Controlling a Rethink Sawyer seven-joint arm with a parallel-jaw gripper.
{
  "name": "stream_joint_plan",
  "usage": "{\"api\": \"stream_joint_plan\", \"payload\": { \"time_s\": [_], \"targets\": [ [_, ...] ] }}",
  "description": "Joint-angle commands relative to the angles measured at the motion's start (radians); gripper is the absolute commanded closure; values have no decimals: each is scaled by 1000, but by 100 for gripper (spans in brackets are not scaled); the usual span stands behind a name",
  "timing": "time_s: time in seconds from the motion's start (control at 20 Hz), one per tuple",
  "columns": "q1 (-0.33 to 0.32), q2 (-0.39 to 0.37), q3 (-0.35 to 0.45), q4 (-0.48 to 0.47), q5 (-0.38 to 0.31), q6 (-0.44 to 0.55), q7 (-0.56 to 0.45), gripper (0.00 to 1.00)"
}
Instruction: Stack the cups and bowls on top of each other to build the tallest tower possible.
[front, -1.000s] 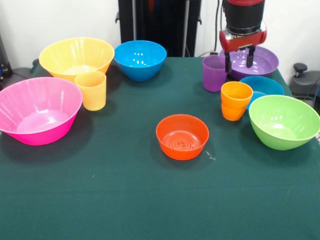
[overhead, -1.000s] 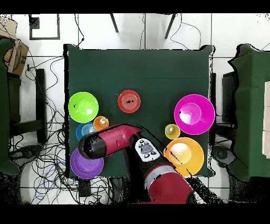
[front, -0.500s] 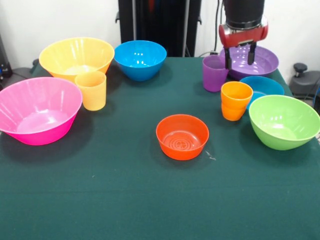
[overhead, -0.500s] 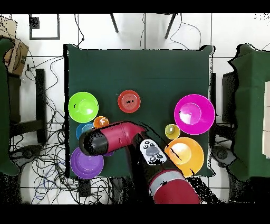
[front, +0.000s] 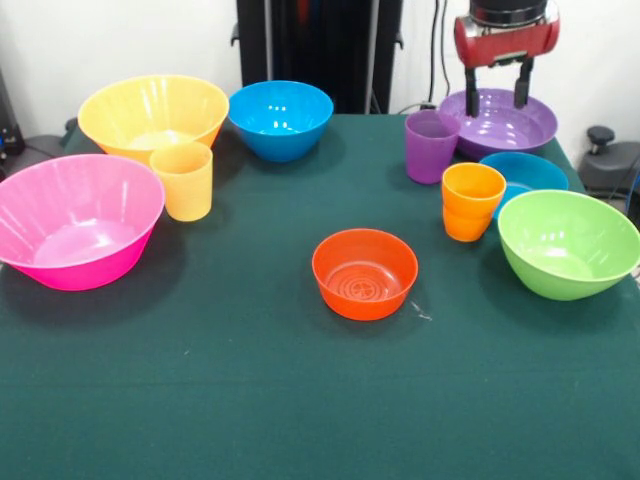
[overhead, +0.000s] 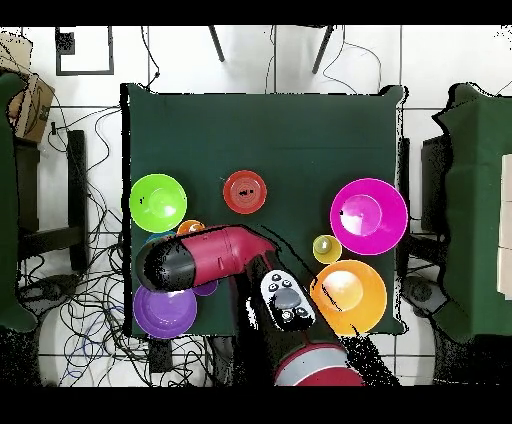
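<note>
My gripper (front: 496, 97) is open and empty, raised above the small blue bowl at the right. The purple cup (front: 429, 146) stands just left of the wide purple bowl. The orange cup (front: 472, 201) stands upright in front of the small blue bowl (front: 530, 172), beside the lime green bowl (front: 568, 243). The small red-orange bowl (front: 365, 273) sits alone mid-table. The yellow-orange cup (front: 184, 180) stands between the big yellow bowl (front: 153, 112) and the big pink bowl (front: 72, 220). The medium blue bowl (front: 280, 118) is at the back. Nothing is stacked.
In the overhead view my arm (overhead: 200, 260) covers the small blue bowl, the purple cup and the medium blue bowl. The lime green bowl (overhead: 157, 203) and the wide purple bowl (overhead: 163, 312) lie close to the table's edge. Cables lie on the floor around the table.
My gripper has risen and moved forward and to the right, from beside the purple cup to above the small blue bowl. It stays open. No cup or bowl has moved.
</note>
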Motion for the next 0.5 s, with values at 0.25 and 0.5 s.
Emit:
{"api": "stream_joint_plan", "payload": {
  "time_s": [0.25,0.5],
  "targets": [
    [63,23,-12,-52,-36,72,31,0],
    [21,103,15,-94,-50,41,-31,0]
  ]
}}
